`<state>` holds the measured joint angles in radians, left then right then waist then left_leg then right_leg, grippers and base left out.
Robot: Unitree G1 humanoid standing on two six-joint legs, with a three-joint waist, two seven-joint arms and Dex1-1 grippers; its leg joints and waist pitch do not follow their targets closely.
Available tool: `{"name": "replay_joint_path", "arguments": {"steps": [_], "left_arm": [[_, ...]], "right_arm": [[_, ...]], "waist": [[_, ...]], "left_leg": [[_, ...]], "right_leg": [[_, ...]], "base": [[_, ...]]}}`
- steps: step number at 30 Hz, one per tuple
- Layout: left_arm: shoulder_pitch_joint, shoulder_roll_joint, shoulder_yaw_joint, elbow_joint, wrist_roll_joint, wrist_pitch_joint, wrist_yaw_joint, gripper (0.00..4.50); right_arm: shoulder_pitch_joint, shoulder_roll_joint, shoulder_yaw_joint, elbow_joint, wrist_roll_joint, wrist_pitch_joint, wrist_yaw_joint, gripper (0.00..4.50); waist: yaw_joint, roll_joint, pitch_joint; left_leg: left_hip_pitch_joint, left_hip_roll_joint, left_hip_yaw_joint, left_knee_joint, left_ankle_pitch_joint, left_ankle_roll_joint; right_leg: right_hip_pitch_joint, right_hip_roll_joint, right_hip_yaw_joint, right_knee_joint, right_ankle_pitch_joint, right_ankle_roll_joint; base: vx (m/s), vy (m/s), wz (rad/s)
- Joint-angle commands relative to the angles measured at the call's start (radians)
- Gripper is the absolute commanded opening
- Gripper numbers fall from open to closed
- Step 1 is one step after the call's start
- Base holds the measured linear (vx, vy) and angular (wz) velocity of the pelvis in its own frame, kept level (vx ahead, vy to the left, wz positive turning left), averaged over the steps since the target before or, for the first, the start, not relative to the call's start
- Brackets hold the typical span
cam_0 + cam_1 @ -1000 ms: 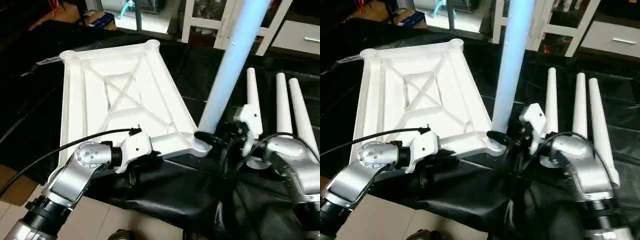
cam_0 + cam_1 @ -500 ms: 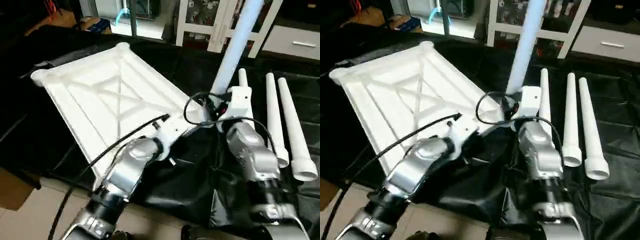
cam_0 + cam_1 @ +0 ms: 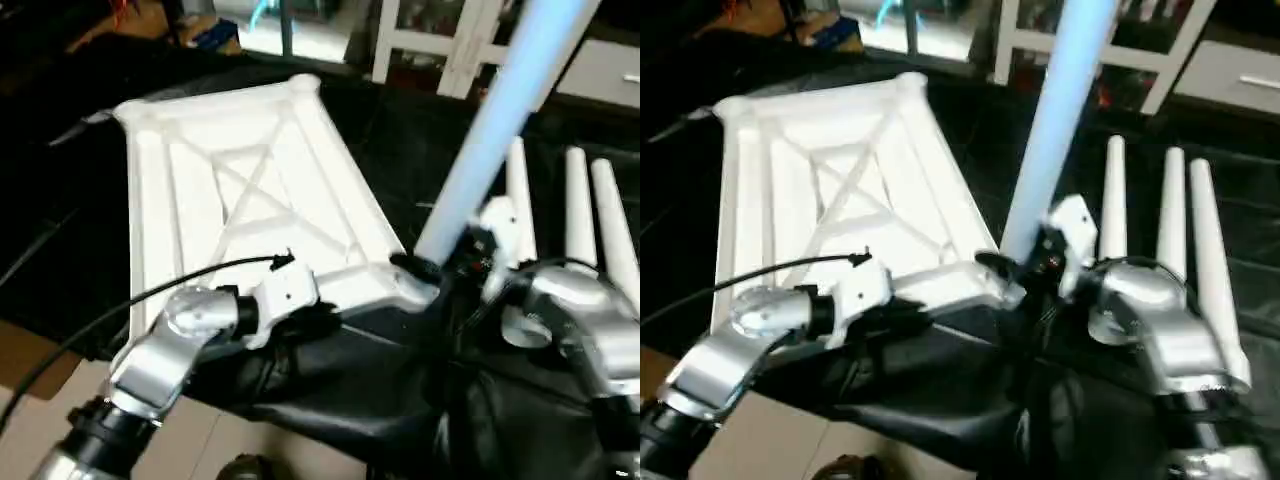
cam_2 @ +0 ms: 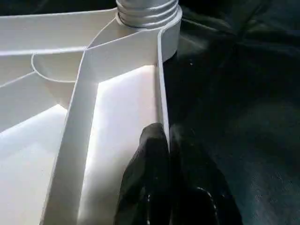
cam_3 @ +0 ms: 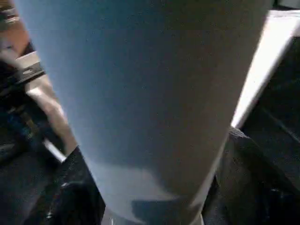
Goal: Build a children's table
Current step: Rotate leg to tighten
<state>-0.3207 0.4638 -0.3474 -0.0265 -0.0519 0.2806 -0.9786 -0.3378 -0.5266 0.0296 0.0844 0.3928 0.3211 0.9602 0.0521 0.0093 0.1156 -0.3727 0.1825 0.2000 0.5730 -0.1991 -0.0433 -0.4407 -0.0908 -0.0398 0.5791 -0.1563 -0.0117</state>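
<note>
The children's table lies as a white tabletop [image 3: 240,190] with its X-ribbed underside up on the black-draped work table. One white leg [image 3: 490,130] stands in the near right corner socket [image 3: 415,290] and leans away to the right. My right gripper [image 3: 435,270] sits around this leg's base, and the leg [image 5: 150,93] looms close in the right wrist view. My left gripper [image 4: 168,133] is shut on the thin near rim of the tabletop [image 4: 117,93], a short way from the socket holding the leg's ribbed end [image 4: 147,11].
Three loose white legs [image 3: 575,200] lie side by side on the black cloth [image 3: 400,420], just beyond my right arm. A white shelf unit [image 3: 450,50] stands behind the table. The table's near edge drops to a floor with cardboard [image 3: 30,350] at lower left.
My arms turned the tabletop with its leg one way and back. Both arms stay at the near right corner, and the leg still stands in its socket.
</note>
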Motion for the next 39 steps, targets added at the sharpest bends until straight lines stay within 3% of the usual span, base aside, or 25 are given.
{"name": "replay_joint_path", "arguments": {"steps": [1, 4, 7, 9, 12, 15, 19, 21, 22, 23, 25, 28, 30, 31, 32, 33, 35, 36, 37, 38, 39], "left_arm": [[0.044, 0.050, -0.017, 0.028, 0.007, 0.005, -0.074, 0.00], [0.043, 0.051, -0.018, 0.035, 0.009, -0.003, -0.075, 0.00], [0.038, 0.050, -0.024, 0.036, 0.005, -0.005, -0.073, 0.00], [0.037, 0.049, -0.028, 0.033, 0.001, -0.003, -0.071, 0.00], [0.036, 0.049, -0.032, 0.032, -0.002, -0.004, -0.068, 0.00], [0.035, 0.050, -0.035, 0.032, -0.002, -0.005, -0.068, 0.00], [0.031, 0.039, -0.042, 0.031, 0.005, 0.010, -0.050, 0.00], [0.020, 0.004, -0.050, 0.036, 0.027, 0.045, 0.004, 0.00], [0.007, -0.042, -0.056, 0.038, 0.033, 0.086, 0.054, 0.00], [0.007, -0.043, -0.056, 0.038, 0.033, 0.086, 0.054, 0.00], [-0.032, -0.144, -0.069, 0.058, 0.070, 0.171, 0.175, 0.00], [-0.071, -0.245, -0.075, 0.108, 0.124, 0.240, 0.314, 0.00], [-0.105, -0.343, -0.074, 0.154, 0.138, 0.286, 0.406, 0.00], [-0.109, -0.352, -0.075, 0.158, 0.139, 0.286, 0.410, 0.00], [-0.132, -0.399, -0.084, 0.181, 0.143, 0.288, 0.431, 0.00], [-0.139, -0.409, -0.088, 0.185, 0.142, 0.277, 0.427, 0.00], [-0.141, -0.398, -0.094, 0.179, 0.140, 0.252, 0.404, 0.00], [-0.132, -0.361, -0.090, 0.159, 0.135, 0.232, 0.360, 0.00], [-0.131, -0.358, -0.090, 0.157, 0.135, 0.232, 0.357, 0.00], [-0.107, -0.285, -0.082, 0.131, 0.125, 0.166, 0.283, 0.00], [-0.094, -0.247, -0.084, 0.117, 0.115, 0.123, 0.240, 0.00]], "right_arm": [[0.010, -0.042, -0.072, 0.000, 0.025, 0.001, 0.025, 3.02], [0.011, -0.041, -0.067, -0.001, 0.035, 0.008, 0.030, 2.77], [0.021, -0.047, -0.041, -0.013, 0.044, 0.022, 0.043, 2.43], [0.024, -0.043, -0.035, -0.019, 0.044, 0.030, 0.052, 2.43], [0.021, -0.034, -0.037, -0.014, 0.044, 0.034, 0.046, 2.15], [0.014, -0.018, -0.043, 0.003, 0.037, 0.037, 0.014, 2.05], [0.000, 0.024, -0.047, 0.041, -0.002, 0.069, -0.112, 1.99], [-0.014, 0.086, -0.058, 0.080, -0.030, 0.111, -0.247, 1.99], [-0.029, 0.161, -0.082, 0.112, -0.041, 0.148, -0.382, 1.99], [-0.029, 0.162, -0.082, 0.113, -0.041, 0.149, -0.383, 1.99], [-0.068, 0.286, -0.138, 0.192, -0.070, 0.162, -0.631, 1.99], [-0.110, 0.374, -0.180, 0.264, -0.068, 0.098, -0.771, 1.99], [-0.153, 0.442, -0.198, 0.332, -0.074, 0.047, -0.875, 1.99], [-0.158, 0.449, -0.197, 0.340, -0.075, 0.041, -0.881, 1.99], [-0.187, 0.487, -0.192, 0.377, -0.085, 0.016, -0.909, 1.99], [-0.200, 0.493, -0.174, 0.388, -0.097, -0.001, -0.889, 1.99], [-0.206, 0.481, -0.141, 0.379, -0.120, -0.023, -0.844, 1.99], [-0.203, 0.441, -0.077, 0.339, -0.155, -0.063, -0.722, 1.99], [-0.202, 0.437, -0.072, 0.335, -0.156, -0.066, -0.711, 1.99], [-0.175, 0.373, -0.026, 0.265, -0.162, -0.085, -0.571, 1.99], [-0.162, 0.340, -0.012, 0.240, -0.159, -0.091, -0.521, 2.33]], "waist": [[-0.002, 0.000, -0.071], [-0.003, 0.002, -0.067], [-0.003, 0.002, -0.060], [-0.005, 0.000, -0.058], [-0.006, 0.001, -0.062], [-0.006, 0.000, -0.064], [-0.011, 0.000, -0.059], [-0.020, 0.001, -0.052], [-0.023, 0.000, -0.051], [-0.027, 0.003, -0.048], [-0.038, -0.001, -0.045], [-0.049, 0.000, -0.043], [-0.049, 0.000, -0.046], [-0.052, 0.000, -0.046], [-0.052, 0.000, -0.044], [-0.054, -0.002, -0.044], [-0.055, -0.003, -0.044], [-0.053, -0.006, -0.048], [-0.050, -0.005, -0.049], [-0.050, -0.004, -0.051], [-0.047, -0.005, -0.055]], "left_leg": [[0.014, 0.038, -0.009, -0.041, 0.044, 0.210], [0.018, 0.042, -0.010, -0.047, -0.011, 0.188], [0.021, 0.045, -0.010, -0.055, -0.089, 0.137], [0.022, 0.045, -0.011, -0.060, -0.134, 0.101], [0.021, 0.043, -0.012, -0.058, -0.114, 0.091], [0.019, 0.041, -0.011, -0.054, -0.079, 0.108], [0.015, 0.040, -0.012, -0.057, -0.104, 0.099], [0.013, 0.040, -0.014, -0.064, -0.179, 0.058], [0.013, 0.039, -0.014, -0.063, -0.194, 0.045], [0.015, 0.038, -0.017, -0.068, -0.235, 0.016], [0.008, 0.034, -0.025, -0.075, -0.290, -0.024], [0.024, 0.031, -0.030, -0.074, -0.359, -0.042], [0.017, 0.029, -0.033, -0.078, -0.354, -0.037], [0.014, 0.030, -0.031, -0.080, -0.357, -0.033], [0.014, 0.028, -0.032, -0.081, -0.373, -0.034], [0.022, 0.026, -0.033, -0.079, -0.409, -0.034], [0.014, 0.025, -0.037, -0.082, -0.419, -0.024], [0.009, 0.027, -0.038, -0.084, -0.399, -0.015], [0.010, 0.029, -0.038, -0.084, -0.393, -0.011], [0.006, 0.030, -0.037, -0.084, -0.367, 0.001], [0.002, 0.033, -0.035, -0.083, -0.322, 0.020]], "right_leg": [[0.065, -0.035, 0.033, -0.020, 0.134, -0.332], [0.064, -0.036, 0.032, -0.029, 0.031, -0.322], [0.063, -0.038, 0.033, -0.040, -0.079, -0.301], [0.064, -0.038, 0.035, -0.045, -0.128, -0.284], [0.065, -0.038, 0.036, -0.041, -0.094, -0.278], [0.066, -0.037, 0.036, -0.035, -0.041, -0.287], [0.064, -0.039, 0.036, -0.042, -0.096, -0.282], [0.061, -0.039, 0.037, -0.053, -0.209, -0.257], [0.060, -0.040, 0.037, -0.056, -0.241, -0.244], [0.056, -0.041, 0.037, -0.062, -0.318, -0.220], [0.054, -0.041, 0.034, -0.071, -0.425, -0.171], [0.038, -0.041, 0.031, -0.092, -0.535, -0.115], [0.045, -0.038, 0.026, -0.091, -0.506, -0.101], [0.044, -0.038, 0.026, -0.094, -0.496, -0.102], [0.041, -0.035, 0.023, -0.096, -0.494, -0.094], [0.035, -0.032, 0.019, -0.101, -0.516, -0.084], [0.042, -0.035, 0.018, -0.102, -0.510, -0.072], [0.046, -0.037, 0.018, -0.100, -0.478, -0.074], [0.047, -0.036, 0.019, -0.097, -0.458, -0.079], [0.051, -0.037, 0.021, -0.092, -0.402, -0.096], [0.059, -0.038, 0.023, -0.084, -0.326, -0.116]], "base": [[0.000, 0.000, 0.00], [0.000, 0.000, 0.00], [0.000, 0.000, 0.00], [0.000, 0.000, 0.00], [0.000, 0.000, 0.00], [0.000, 0.000, 0.00], [0.000, 0.000, 0.00], [0.000, 0.000, 0.00], [0.000, 0.000, 0.00], [0.000, 0.000, 0.00], [-0.057, -0.003, -0.06], [-0.040, 0.000, -0.05], [-0.030, 0.006, -0.02], [0.000, 0.000, 0.00], [0.000, 0.000, 0.00], [0.000, 0.000, 0.00], [0.000, 0.000, 0.00], [0.000, 0.000, 0.00], [0.000, 0.000, 0.00], [0.000, 0.000, 0.00], [0.000, 0.000, 0.00]]}}
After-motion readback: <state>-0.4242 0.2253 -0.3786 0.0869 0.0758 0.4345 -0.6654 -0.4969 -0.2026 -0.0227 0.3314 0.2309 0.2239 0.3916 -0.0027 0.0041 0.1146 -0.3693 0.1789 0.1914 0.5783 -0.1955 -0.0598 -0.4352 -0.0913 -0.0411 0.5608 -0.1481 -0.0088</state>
